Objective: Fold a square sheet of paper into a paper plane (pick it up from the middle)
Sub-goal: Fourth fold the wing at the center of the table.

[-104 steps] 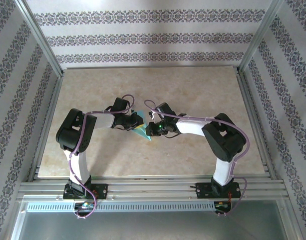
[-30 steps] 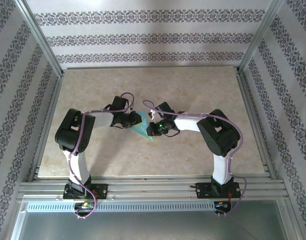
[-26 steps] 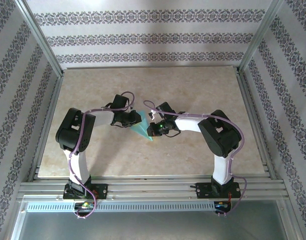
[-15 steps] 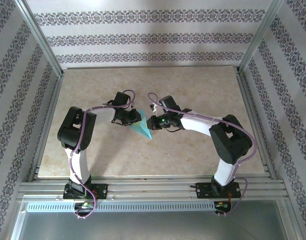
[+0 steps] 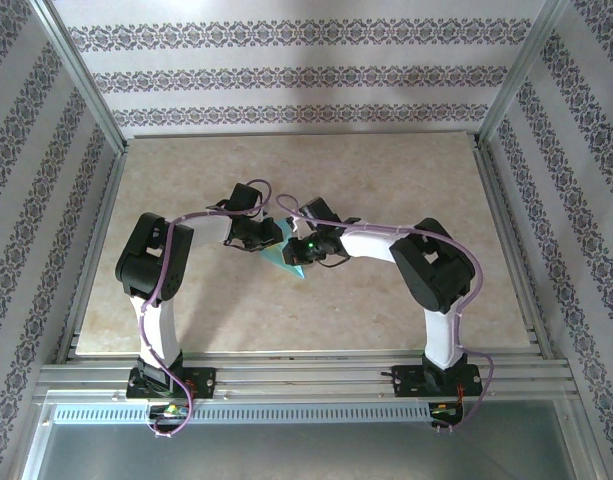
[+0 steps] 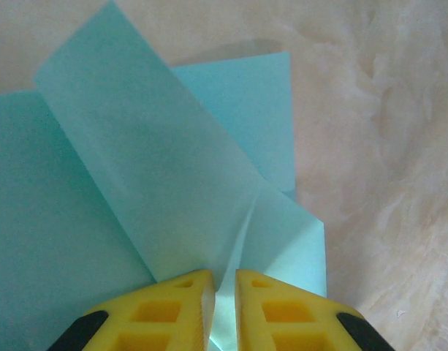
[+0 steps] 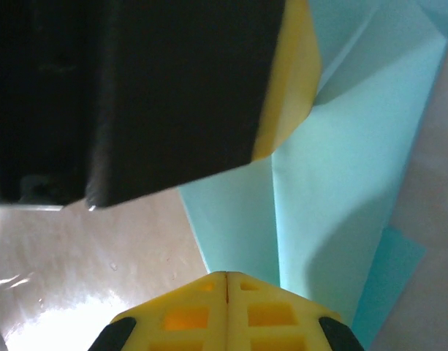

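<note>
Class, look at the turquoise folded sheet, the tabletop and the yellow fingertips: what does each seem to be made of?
Folded sheet: thin matte paper, judging by its sharp creases and overlapping flaps. Tabletop: glossy, marble-patterned, perhaps stone or laminate; it shows glare. Left gripper's fingertips: likely moulded plastic, with ribbed hollow cells.

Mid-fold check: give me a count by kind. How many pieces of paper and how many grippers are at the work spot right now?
Turquoise paper sheet, partly folded: 1
Grippers: 2, the left gripper slightly open over the folded sheet and the right gripper shut beside it over the paper
Total: 3
</note>
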